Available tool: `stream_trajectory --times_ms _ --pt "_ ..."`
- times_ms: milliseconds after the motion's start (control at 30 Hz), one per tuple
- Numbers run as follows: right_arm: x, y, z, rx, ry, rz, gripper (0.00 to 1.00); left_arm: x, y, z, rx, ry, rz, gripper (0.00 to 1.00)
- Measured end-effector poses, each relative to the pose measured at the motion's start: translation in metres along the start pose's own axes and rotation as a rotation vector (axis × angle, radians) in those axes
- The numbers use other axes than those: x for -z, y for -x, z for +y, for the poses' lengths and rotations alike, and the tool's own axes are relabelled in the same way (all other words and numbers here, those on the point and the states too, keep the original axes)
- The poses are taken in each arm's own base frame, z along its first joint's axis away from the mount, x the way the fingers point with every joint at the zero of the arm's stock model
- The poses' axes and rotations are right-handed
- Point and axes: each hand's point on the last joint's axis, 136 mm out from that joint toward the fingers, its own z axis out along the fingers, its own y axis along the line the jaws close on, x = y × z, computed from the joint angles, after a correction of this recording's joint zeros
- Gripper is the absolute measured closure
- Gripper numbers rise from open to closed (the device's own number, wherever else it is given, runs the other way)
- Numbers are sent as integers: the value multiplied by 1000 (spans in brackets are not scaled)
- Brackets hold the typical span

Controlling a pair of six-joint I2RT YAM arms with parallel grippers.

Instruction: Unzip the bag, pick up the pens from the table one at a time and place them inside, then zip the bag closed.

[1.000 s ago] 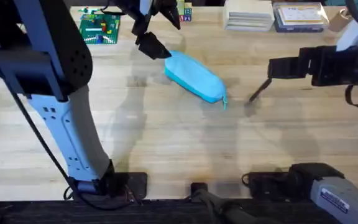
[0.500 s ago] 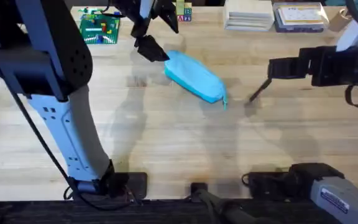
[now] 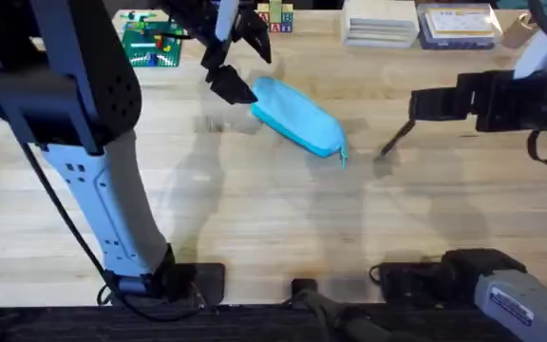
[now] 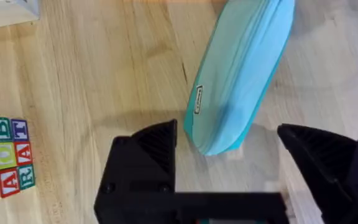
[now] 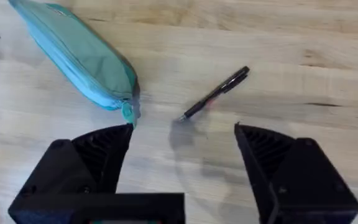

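Note:
The sky-blue bag (image 3: 297,116) lies slantwise on the table (image 3: 254,218), and no opening shows along it. Its teal pull (image 3: 342,157) hangs at the nearer right end. My left gripper (image 3: 243,61) hovers open over the bag's far left end (image 4: 235,81), with a finger on each side and nothing held. A black pen (image 3: 394,139) lies on the wood to the right of the bag. Above it my right gripper (image 3: 422,103) stands open. In the right wrist view the pen (image 5: 216,93) lies beyond the fingertips (image 5: 104,146), beside the pull (image 5: 128,112).
A green brick plate (image 3: 145,43) sits at the back left and lettered wooden blocks (image 3: 275,17) behind the bag. A white box (image 3: 380,21) and a clear lidded box (image 3: 459,24) stand at the back right. The blocks (image 4: 5,155) lie close to the left gripper.
The left gripper has shifted slightly at the bag's far left end. The bag, the pen and the right arm have not moved.

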Motion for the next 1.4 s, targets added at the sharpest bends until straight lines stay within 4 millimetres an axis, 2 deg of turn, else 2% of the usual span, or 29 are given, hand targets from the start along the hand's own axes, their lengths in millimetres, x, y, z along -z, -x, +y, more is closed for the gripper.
stream_trajectory --times_ms 633,967,1400 --pt "0 0 0 0 0 0 4 -3 -3 7 -20 18 5 8" --pt "0 0 0 0 0 0 4 -25 -13 4 6 -35 -6 8" --pt "0 0 0 0 0 0 4 -26 -13 4 7 -37 -7 8"
